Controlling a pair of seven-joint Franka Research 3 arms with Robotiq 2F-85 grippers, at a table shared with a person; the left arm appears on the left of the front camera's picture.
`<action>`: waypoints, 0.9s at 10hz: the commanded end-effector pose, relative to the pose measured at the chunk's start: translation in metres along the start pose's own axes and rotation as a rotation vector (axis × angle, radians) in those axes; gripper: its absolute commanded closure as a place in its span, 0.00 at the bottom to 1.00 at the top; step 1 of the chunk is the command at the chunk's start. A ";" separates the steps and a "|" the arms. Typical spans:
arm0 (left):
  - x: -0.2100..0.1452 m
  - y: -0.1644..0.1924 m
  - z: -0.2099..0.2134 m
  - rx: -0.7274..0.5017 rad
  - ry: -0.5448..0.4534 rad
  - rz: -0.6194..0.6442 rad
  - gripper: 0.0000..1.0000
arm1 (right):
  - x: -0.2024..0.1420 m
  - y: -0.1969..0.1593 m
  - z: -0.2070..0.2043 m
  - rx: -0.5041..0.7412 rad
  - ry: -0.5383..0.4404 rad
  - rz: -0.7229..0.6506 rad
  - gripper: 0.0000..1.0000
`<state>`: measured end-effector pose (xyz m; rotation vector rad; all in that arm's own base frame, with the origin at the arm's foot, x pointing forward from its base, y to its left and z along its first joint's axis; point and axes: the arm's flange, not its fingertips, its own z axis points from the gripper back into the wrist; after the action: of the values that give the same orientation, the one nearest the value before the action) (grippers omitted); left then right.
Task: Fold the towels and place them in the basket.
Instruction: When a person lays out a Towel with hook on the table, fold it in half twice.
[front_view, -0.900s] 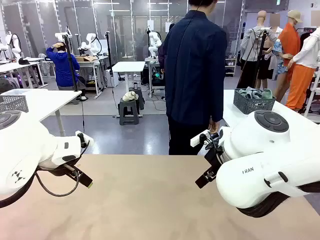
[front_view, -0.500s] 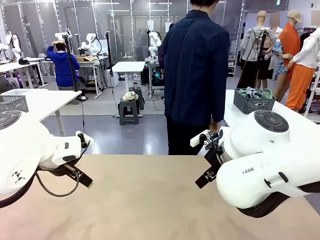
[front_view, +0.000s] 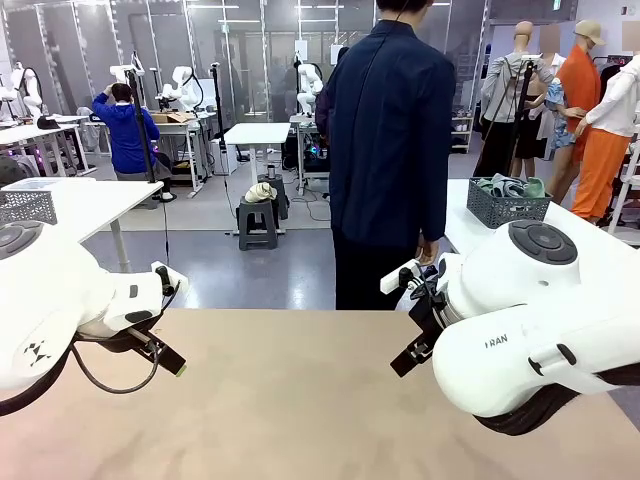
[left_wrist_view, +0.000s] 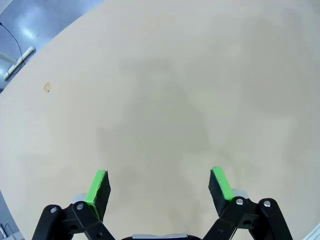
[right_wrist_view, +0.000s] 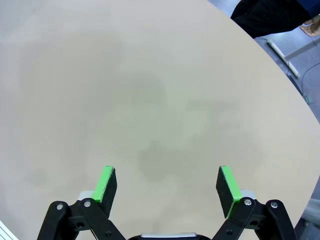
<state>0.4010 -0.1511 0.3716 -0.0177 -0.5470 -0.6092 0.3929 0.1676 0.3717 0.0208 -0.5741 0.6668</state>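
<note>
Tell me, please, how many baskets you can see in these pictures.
2. A dark grey basket with cloth in it stands on a white table at right; a paler mesh basket sits on another at left. Others may be hidden.

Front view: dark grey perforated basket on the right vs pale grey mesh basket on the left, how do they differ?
The dark grey perforated basket shows whole and holds bunched cloth. The pale grey mesh basket is cut by the picture edge, so its contents are hidden. One has dark walls, the other pale. Both sit on white side tables.
</note>
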 end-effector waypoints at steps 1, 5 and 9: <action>0.000 0.001 0.000 0.000 0.000 0.002 0.00 | 0.000 0.000 0.000 0.001 0.000 -0.003 0.00; 0.000 0.001 0.000 0.000 0.000 0.002 0.00 | 0.000 0.000 0.000 0.001 0.000 -0.003 0.00; 0.000 0.000 0.000 0.000 0.000 0.000 0.00 | 0.000 0.000 0.000 0.000 0.000 0.000 0.00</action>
<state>0.4010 -0.1512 0.3716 -0.0176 -0.5470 -0.6095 0.3929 0.1677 0.3717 0.0205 -0.5741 0.6674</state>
